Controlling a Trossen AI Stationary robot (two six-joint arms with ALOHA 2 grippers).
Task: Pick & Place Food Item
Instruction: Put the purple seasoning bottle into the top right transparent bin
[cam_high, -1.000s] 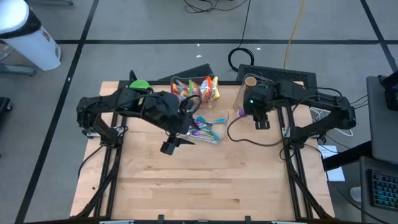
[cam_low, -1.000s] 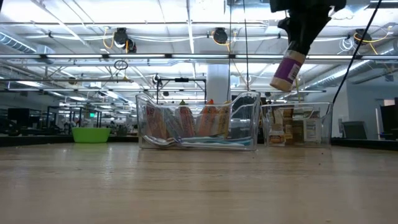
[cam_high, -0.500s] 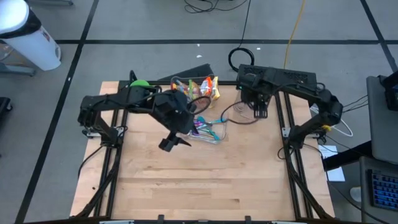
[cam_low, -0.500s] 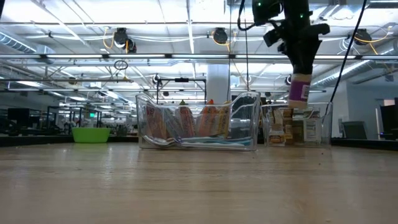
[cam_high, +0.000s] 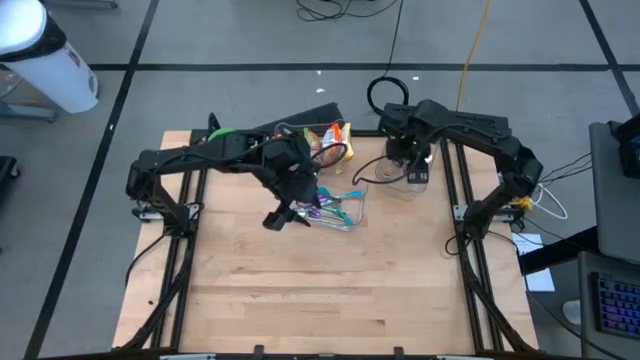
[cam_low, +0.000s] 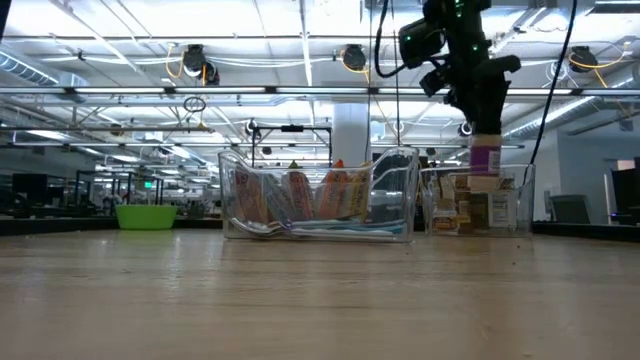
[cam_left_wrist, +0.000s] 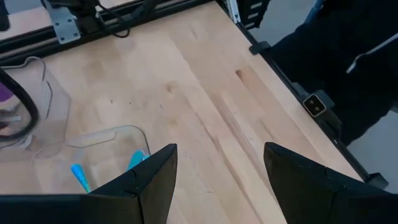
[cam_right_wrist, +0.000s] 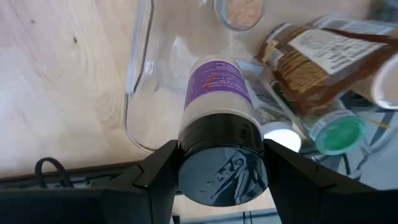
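Lowered a little, the right hand (cam_right_wrist: 221, 165) now holds a purple-labelled jar (cam_right_wrist: 219, 102) upright over the clear bin (cam_low: 478, 205) of food jars at the desk's (cam_high: 300, 290) far right, while the left hand (cam_left_wrist: 217, 177) hovers unclenched and empty beside the middle bin (cam_high: 335, 205).

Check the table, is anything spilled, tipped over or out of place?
Nothing stands out. The right gripper holds the purple-labelled jar upright over the clear bin of jars. The snack bin sits level, and the left gripper hangs open, empty.
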